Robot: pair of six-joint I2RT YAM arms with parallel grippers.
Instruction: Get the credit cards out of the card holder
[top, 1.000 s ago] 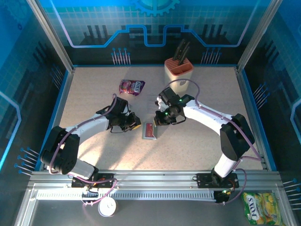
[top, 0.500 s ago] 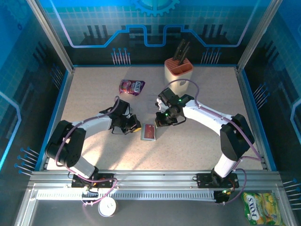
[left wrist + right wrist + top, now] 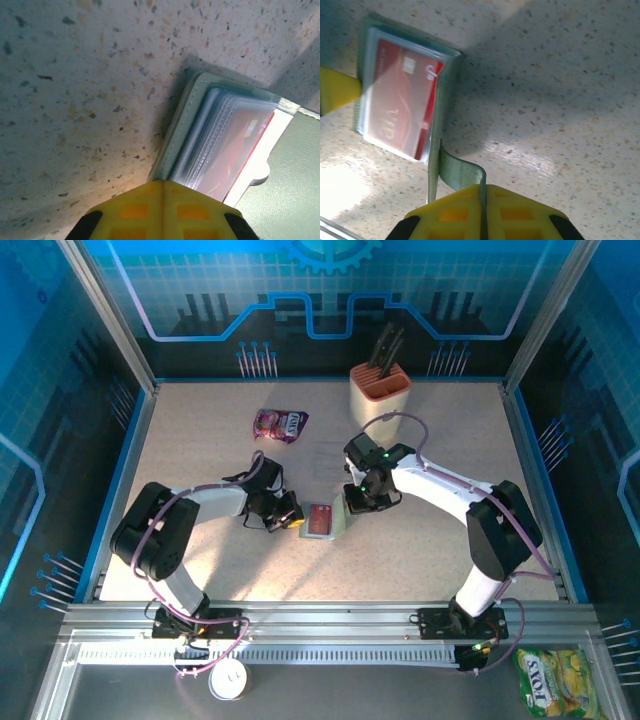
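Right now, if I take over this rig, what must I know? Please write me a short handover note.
Left gripper: jaws shut, tip against the edge of the sage-green soft bifold card holder; whether it pinches anything, I cannot tell.
Right gripper: jaws shut on the holder's cover, holding it up.
The holder lies partly open on the speckled table; a red plastic credit card sits in its clear sleeve.
Under way: opening the holder. To do: pull out the cards; none is out yet.

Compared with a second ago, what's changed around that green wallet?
The left gripper came down to the card holder's left edge. The right gripper, shut on its cover, shifted right and nearer, standing the cover up. The red card still sits inside; the knife block and purple pouch stayed put.
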